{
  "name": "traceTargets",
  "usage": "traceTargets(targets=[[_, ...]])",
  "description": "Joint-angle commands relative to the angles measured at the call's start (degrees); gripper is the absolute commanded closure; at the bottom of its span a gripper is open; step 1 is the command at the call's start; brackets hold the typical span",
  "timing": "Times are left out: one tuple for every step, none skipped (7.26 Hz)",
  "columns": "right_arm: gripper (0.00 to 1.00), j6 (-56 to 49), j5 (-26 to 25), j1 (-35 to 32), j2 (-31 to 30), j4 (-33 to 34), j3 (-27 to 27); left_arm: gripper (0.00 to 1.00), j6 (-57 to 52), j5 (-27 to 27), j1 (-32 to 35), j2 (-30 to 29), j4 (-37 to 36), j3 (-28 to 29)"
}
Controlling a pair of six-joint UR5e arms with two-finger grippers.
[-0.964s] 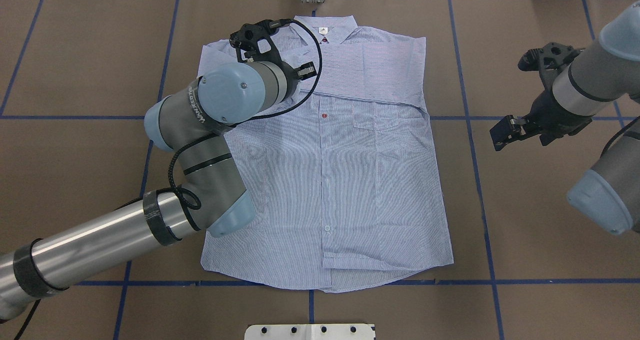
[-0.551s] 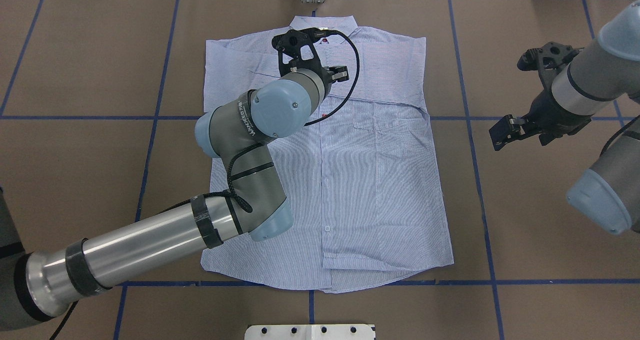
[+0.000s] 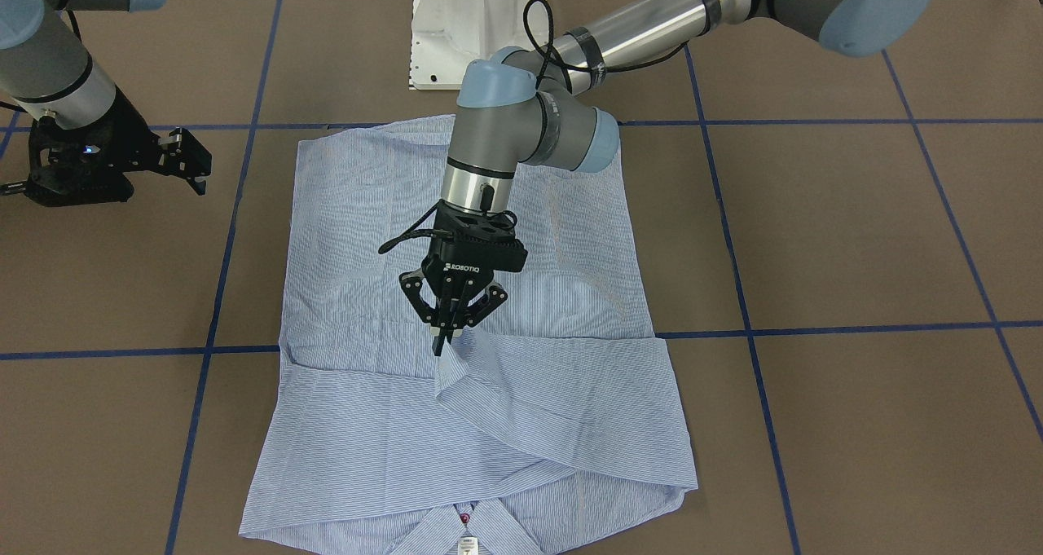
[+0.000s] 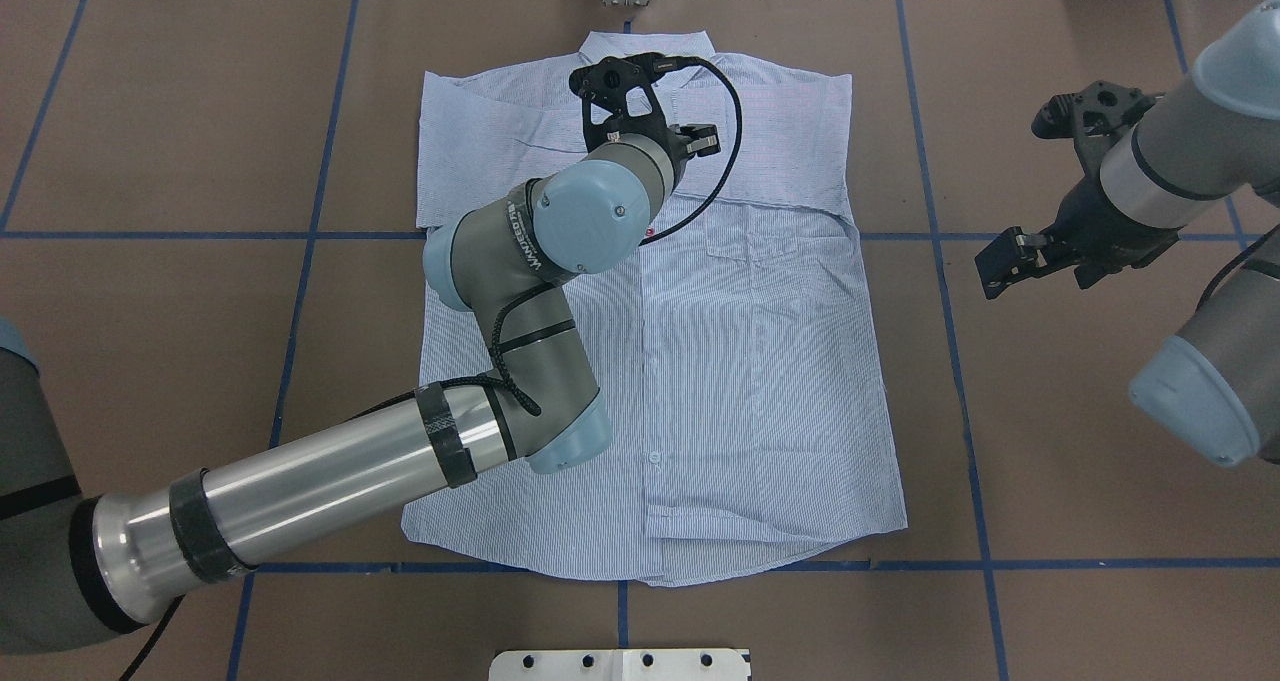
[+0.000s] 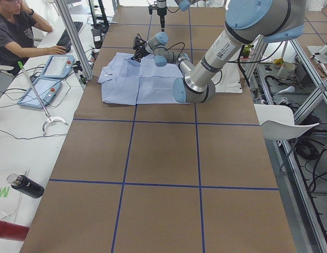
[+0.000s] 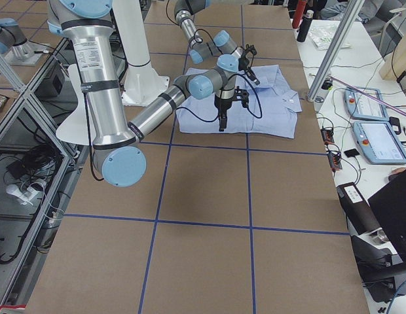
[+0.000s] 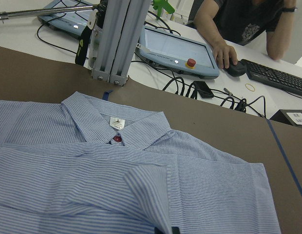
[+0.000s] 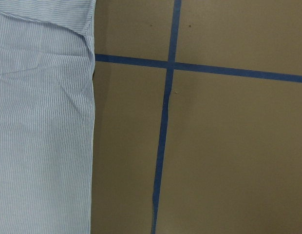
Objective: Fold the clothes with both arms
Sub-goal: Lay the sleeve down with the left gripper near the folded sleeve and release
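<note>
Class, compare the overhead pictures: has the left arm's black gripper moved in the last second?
Yes. The left arm's black two-finger gripper moved rightwards in the overhead view, toward the striped shirt's collar.

The shirt (image 4: 760,361) is thin, matt woven cloth, finely striped and softly creased, with a small glossy red button (image 7: 117,139) under its collar. It lies on a table (image 4: 1100,521) covered in dull brown paper-like sheeting, ruled with smooth blue tape (image 4: 150,234). The left arm (image 4: 300,481) has a long tube of bright brushed metal with a sheen and joint caps (image 4: 585,206) of smooth, satin light-blue plastic. The left gripper (image 3: 441,345) is matt black with a rubbery black cable (image 4: 738,131) looped beside it, and a grooved post (image 7: 114,39) of dull silvery metal stands at the table's far edge.
</note>
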State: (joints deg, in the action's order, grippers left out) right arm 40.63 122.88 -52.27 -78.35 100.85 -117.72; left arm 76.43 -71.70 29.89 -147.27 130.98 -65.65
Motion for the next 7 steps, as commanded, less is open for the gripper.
traceTargets(targets=[[0.0, 0.1, -0.1, 0.1, 0.0, 0.0, 0.2, 1.0, 0.0, 0.0, 0.0, -3.0, 1.3, 2.5], [0.0, 0.0, -0.2, 0.1, 0.0, 0.0, 0.3, 1.0, -0.1, 0.0, 0.0, -3.1, 1.9, 3.4], [0.0, 0.0, -0.2, 0.1, 0.0, 0.0, 0.6, 1.0, -0.1, 0.1, 0.0, -3.1, 4.8, 6.0], [0.0, 0.0, -0.2, 0.0, 0.0, 0.0, 0.7, 1.0, -0.2, 0.1, 0.0, -3.2, 6.2, 7.1], [0.0, 0.0, -0.2, 0.0, 0.0, 0.0, 0.7, 1.0, -0.5, 0.0, 0.0, -3.4, 6.3, 7.2], [0.0, 0.0, -0.2, 0.0, 0.0, 0.0, 0.8, 1.0, -0.5, 0.0, 0.1, -3.5, 7.2, 7.4], [0.0, 0.0, -0.1, 0.0, 0.0, 0.0, 0.9, 1.0, -0.6, -0.3, 0.0, -3.7, 8.3, 7.8]])
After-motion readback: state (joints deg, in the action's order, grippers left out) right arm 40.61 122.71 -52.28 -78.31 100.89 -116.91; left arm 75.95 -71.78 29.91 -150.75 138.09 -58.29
